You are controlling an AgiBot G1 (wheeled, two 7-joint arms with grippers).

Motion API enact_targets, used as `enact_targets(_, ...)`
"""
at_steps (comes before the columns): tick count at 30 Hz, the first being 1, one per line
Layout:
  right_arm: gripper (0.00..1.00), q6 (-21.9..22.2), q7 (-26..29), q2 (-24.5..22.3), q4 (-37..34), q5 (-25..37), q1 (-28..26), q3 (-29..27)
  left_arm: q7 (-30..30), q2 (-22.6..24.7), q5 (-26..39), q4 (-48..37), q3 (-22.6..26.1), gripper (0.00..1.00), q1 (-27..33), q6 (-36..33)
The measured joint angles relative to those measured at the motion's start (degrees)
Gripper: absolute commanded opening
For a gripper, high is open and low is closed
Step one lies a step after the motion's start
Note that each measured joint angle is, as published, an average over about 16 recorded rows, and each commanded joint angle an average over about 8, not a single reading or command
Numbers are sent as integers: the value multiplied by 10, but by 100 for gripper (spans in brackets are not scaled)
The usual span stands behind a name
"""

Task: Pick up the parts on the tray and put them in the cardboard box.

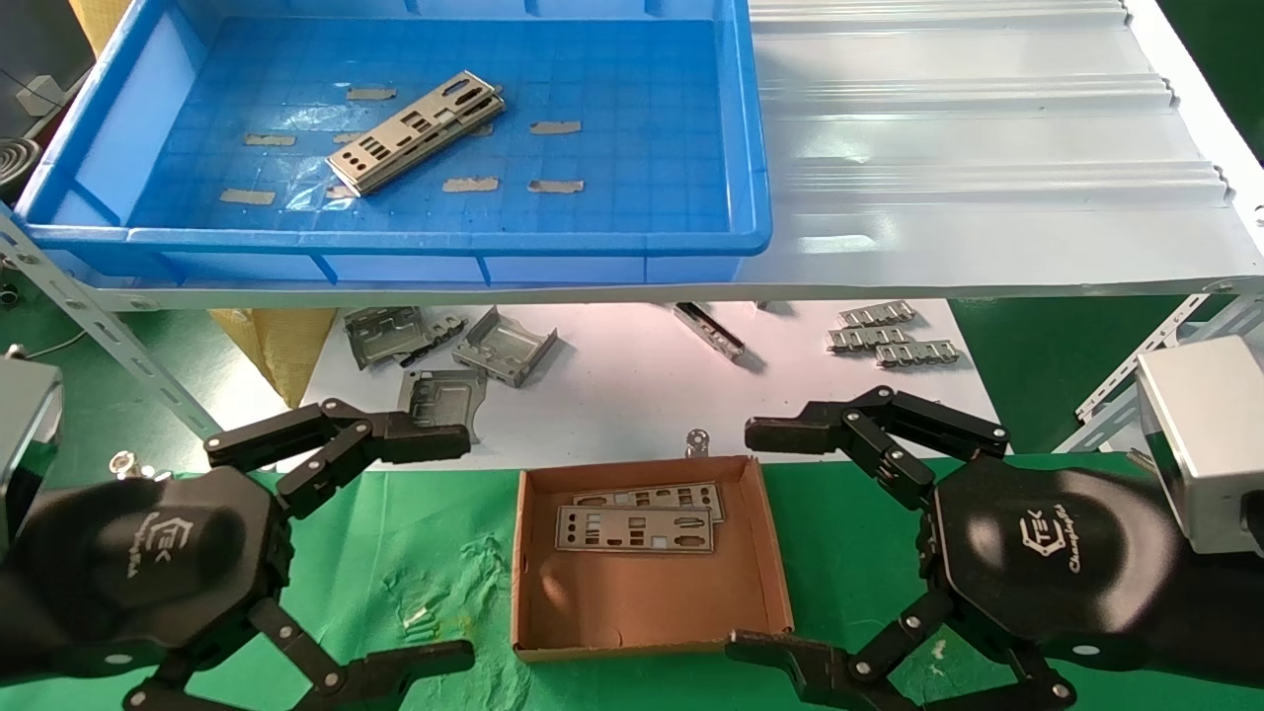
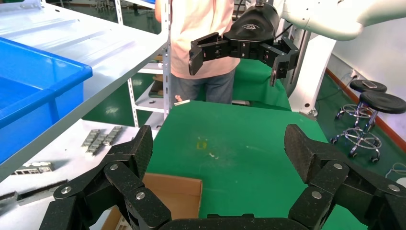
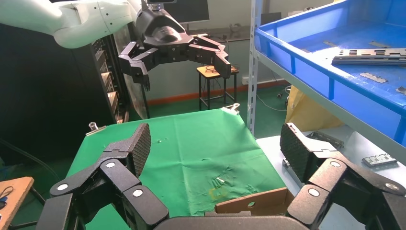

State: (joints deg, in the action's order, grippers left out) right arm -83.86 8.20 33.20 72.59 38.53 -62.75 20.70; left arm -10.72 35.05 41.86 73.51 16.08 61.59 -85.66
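Two parts (image 1: 642,518) lie overlapped in the cardboard box (image 1: 647,612) at lower centre. More parts (image 1: 415,133), stacked so the count is unclear, rest in the tray (image 1: 750,148) at upper left on the white shelf (image 1: 987,148). Three toothed strips (image 1: 894,339) and some grey brackets (image 1: 449,346) lie below the shelf. The left pincer (image 1: 449,548) and right pincer (image 1: 755,538) are both wide open and empty, flanking the box over the green counter (image 1: 415,553).

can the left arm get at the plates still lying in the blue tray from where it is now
Probably yes. The left gripper is open and empty beside the cardboard box. The parts lie uncovered in the open-topped tray on the left side. It must rise over the tray's front wall first.
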Motion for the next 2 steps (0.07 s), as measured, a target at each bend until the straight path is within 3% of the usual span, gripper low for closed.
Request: enact_targets(2, 100, 0, 0, 0, 0, 0, 0, 0, 0, 0, 0, 0, 0, 100, 0, 0)
